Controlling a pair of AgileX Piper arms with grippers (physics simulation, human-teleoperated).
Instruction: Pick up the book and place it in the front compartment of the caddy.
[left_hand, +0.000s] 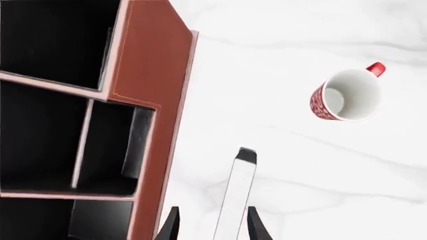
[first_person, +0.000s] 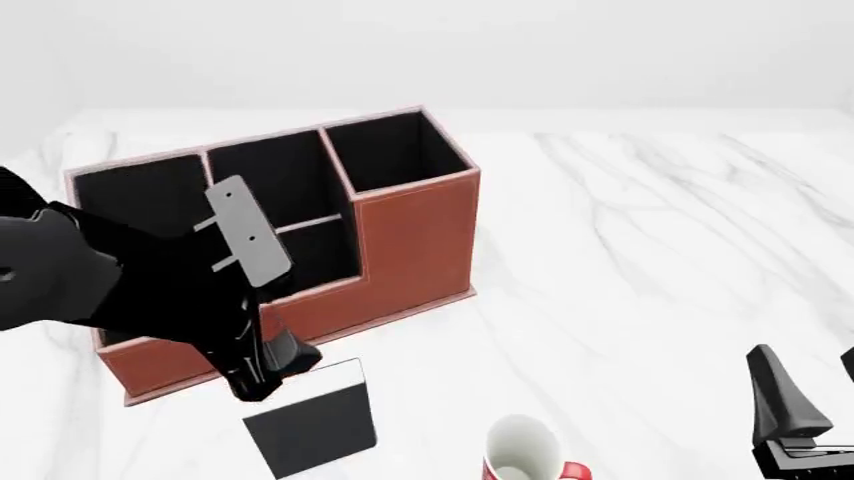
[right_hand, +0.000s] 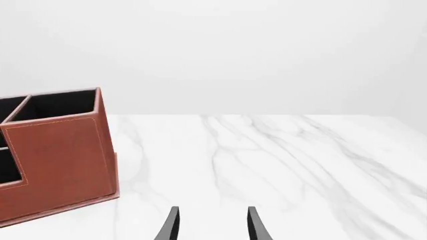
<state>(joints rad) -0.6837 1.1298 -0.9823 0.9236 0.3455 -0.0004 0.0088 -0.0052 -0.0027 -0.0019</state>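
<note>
Caddy (first_person: 414, 235) compartments look empty (black inside); left fingers (left_hand: 212, 226) open, not yet on the book (first_person: 314, 420), right fingers (right_hand: 212, 225) spread, holding nothing.

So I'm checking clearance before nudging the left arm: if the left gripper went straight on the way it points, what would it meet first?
Most likely the book. The left gripper is open above the book, pointing down beside the caddy, not over it. Depth is unclear.

Bright, even, diffuse light; shadows on the table (first_person: 641, 250) faint and soft; renders slightly soft, no glare
</note>
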